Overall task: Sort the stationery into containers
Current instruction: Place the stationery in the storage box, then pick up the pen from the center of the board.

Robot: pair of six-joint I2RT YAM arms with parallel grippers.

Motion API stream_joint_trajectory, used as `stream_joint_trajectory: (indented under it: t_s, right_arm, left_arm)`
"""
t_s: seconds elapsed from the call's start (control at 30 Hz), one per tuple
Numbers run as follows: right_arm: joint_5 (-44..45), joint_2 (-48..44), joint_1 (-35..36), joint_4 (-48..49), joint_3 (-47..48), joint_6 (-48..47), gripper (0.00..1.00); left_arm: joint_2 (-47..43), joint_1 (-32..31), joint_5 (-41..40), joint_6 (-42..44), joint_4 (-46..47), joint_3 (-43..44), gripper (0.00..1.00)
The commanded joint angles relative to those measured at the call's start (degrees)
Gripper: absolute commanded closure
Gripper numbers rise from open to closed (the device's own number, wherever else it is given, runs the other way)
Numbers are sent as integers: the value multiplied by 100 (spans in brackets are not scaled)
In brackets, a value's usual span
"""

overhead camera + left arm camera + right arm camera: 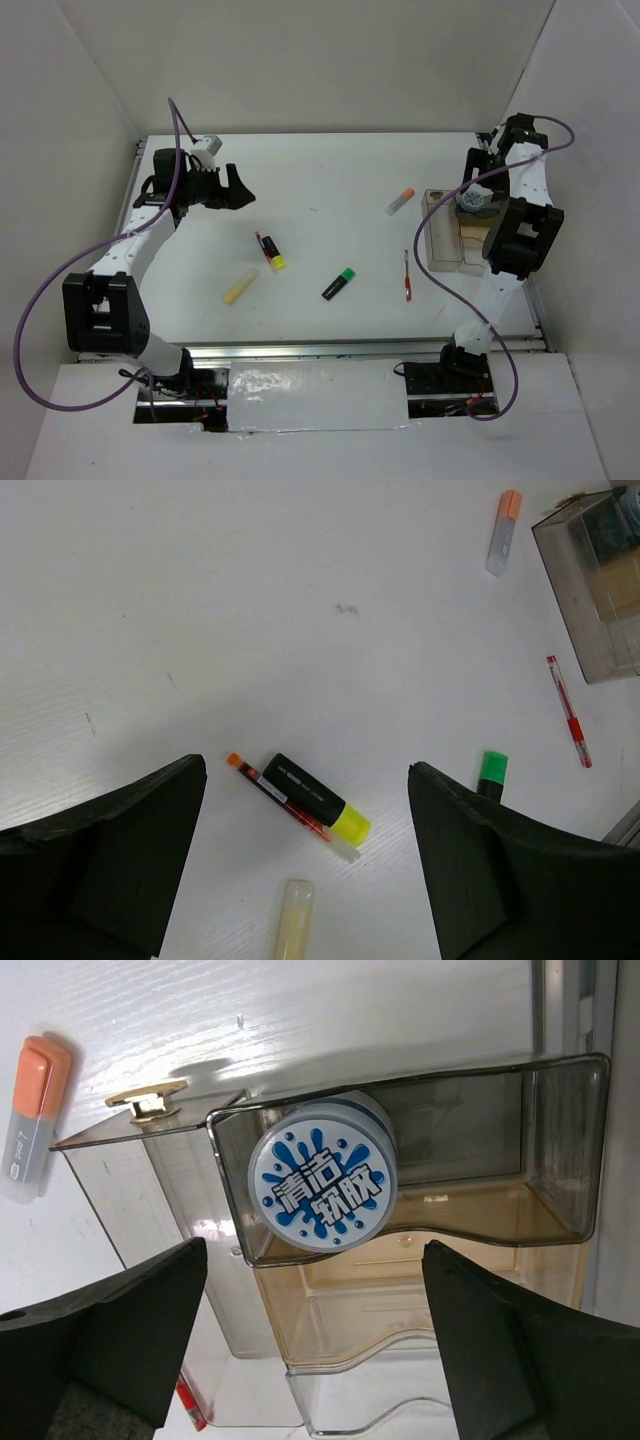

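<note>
At the table's right side, the blue-topped round tub sits in a compartment of the smoky clear organiser, beneath the right gripper, whose jaws are spread wide. The left gripper, jaws likewise spread, hovers over the yellow-capped highlighter, which touches a thin red pen. The green-capped highlighter, pale yellow stick, orange-capped marker and second red pen lie loose.
</note>
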Motion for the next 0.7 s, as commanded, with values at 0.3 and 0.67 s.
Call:
stream_joint_trajectory:
  t_s: [0.3, 0.67]
  right_arm:
    - [-399, -3531, 1838, 795, -2932, -760, 38]
    - [4, -3353, 3168, 981, -4378, 409, 51]
  left_arm:
    - [-498, 58, -505, 322, -252, -331, 11]
    - [-710, 260, -654, 76, -305, -568, 10]
